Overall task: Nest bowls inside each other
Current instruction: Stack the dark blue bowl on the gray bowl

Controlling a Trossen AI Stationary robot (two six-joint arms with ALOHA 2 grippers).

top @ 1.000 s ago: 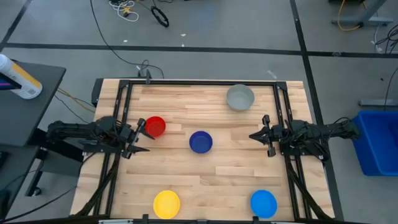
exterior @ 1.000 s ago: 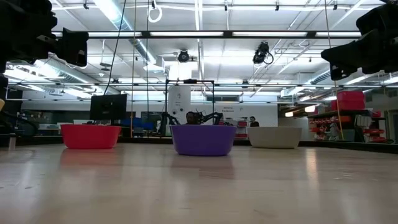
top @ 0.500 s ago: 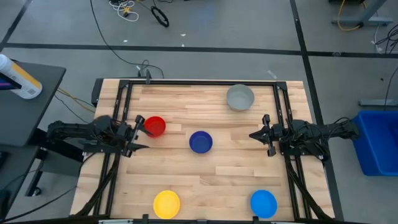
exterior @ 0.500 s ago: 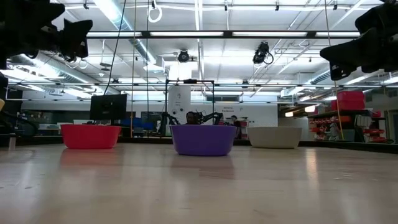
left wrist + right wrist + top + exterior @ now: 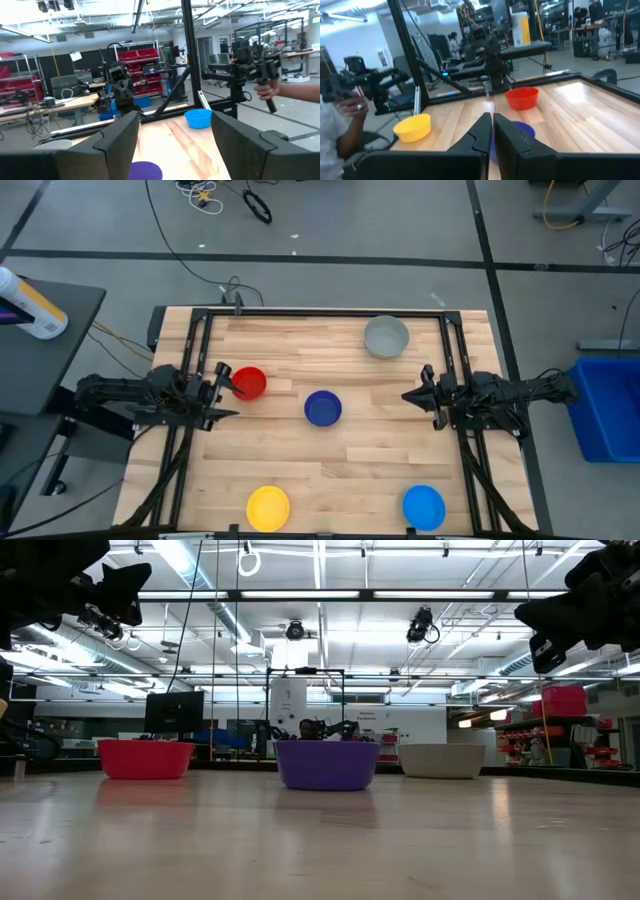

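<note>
Overhead view straight down, low view level across table [image 5: 350,460], both sharing dark blue bowl [image 5: 322,408].

bench [image 5: 340,470]: five bowls set apart | one [image 5: 386,337] far right | two [image 5: 249,383] [image 5: 322,408] mid | two [image 5: 268,507] [image 5: 424,506] near | claws [image 5: 224,393] [image 5: 412,397] at sides

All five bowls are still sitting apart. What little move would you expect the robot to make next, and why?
Probably the left tool dips toward the red bowl to take its rim. It stands open right beside that bowl, above the table, and holds nothing. The right tool is shut and empty, farther from any bowl. The dark blue bowl close by looks a likely place to nest it.
</note>
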